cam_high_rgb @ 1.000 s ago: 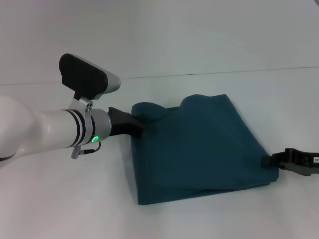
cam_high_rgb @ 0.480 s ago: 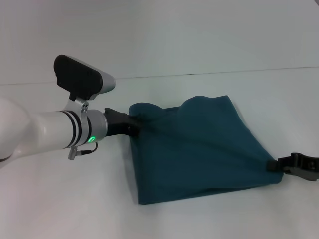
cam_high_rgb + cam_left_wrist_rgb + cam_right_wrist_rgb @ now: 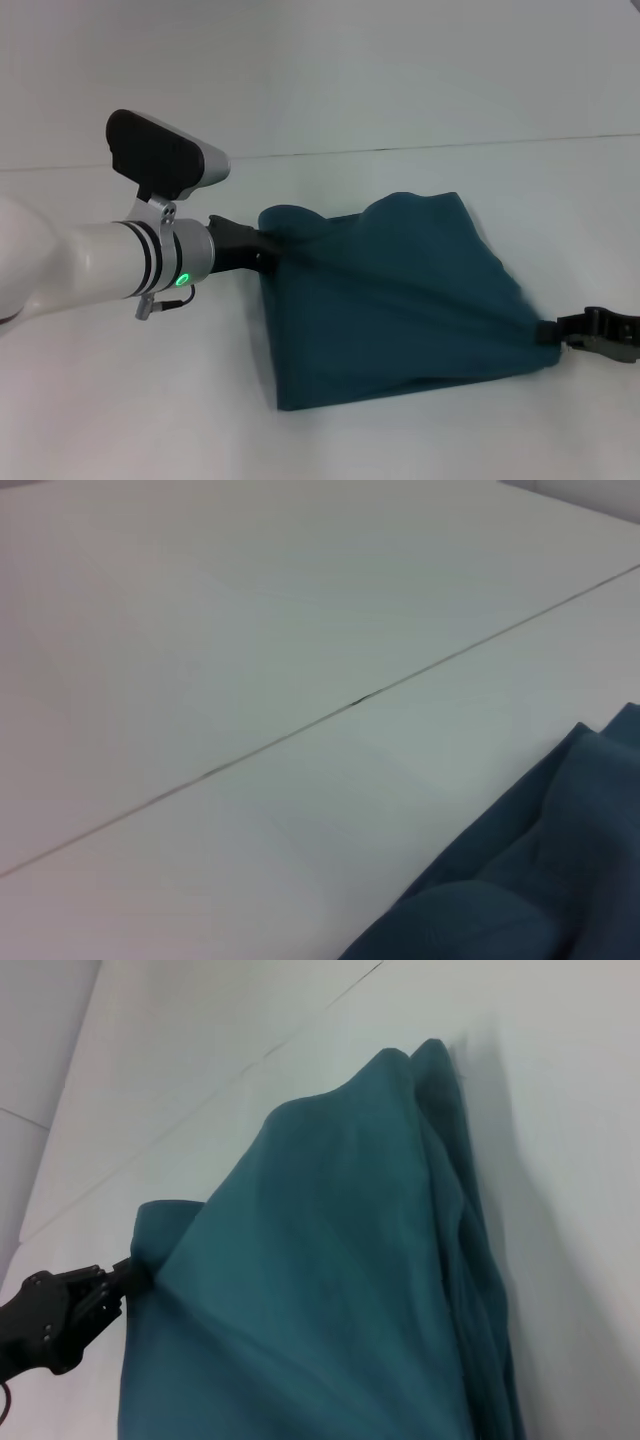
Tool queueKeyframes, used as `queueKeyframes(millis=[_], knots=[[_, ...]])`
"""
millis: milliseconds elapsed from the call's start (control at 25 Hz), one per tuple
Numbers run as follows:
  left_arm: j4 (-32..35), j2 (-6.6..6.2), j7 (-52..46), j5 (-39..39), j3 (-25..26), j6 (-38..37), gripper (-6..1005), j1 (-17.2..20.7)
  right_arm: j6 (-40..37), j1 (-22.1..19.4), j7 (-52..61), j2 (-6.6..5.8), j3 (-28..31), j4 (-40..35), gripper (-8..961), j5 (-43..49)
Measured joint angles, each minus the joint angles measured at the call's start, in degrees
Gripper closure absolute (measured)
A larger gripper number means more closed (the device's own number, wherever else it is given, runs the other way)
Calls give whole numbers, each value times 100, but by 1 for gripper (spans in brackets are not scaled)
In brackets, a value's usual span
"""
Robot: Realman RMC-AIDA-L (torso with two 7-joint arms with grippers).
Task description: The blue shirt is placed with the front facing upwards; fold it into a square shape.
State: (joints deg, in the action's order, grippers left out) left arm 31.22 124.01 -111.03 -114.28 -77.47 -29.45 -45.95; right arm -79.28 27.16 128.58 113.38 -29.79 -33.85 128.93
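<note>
Head view: blue shirt (image 3: 400, 300) folded on the white bench (image 3: 150, 420), toward its right side; left claw (image 3: 262, 250) clamped on the far-left corner, right claw (image 3: 560, 335) clamped on the near-right corner (a taut crease between). Left wrist view: only cloth edge (image 3: 530, 880). Right wrist view: left claw (image 3: 125, 1278) pinching cloth.

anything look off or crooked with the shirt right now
Yes. The blue shirt is not a neat square: the left gripper and right gripper pinch opposite corners, a taut ridge runs diagonally between them, and its far edge is bunched and wavy.
</note>
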Motion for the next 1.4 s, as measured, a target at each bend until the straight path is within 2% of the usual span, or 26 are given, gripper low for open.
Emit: queueKeyframes(millis=[120,320,520,560,680,1000,1400], knots=[[15,0,-8,-2,-4,-34,937,5,-26,28,-67,-22,0,-6,893,-9],[127,1,-38,-6,98,-131,931,58,-125,28,-245,-85,8,-68,790,-338],[590,9,-59,13,433,-367,700,326,-339,-12,-249,-214,9,-252,687,-874],[648,11,-70,26,494,-388,690,360,-375,-5,-244,-242,9,-258,666,-935],[723,16,-158,35,577,-396,659,392,-430,40,-219,-286,9,-271,539,-1038],[650,31,-204,20,421,-335,639,236,-435,92,-259,-257,9,-306,205,-1129],[355,53,-191,42,-268,521,640,57,-437,49,-352,-211,7,-297,197,-1131]])
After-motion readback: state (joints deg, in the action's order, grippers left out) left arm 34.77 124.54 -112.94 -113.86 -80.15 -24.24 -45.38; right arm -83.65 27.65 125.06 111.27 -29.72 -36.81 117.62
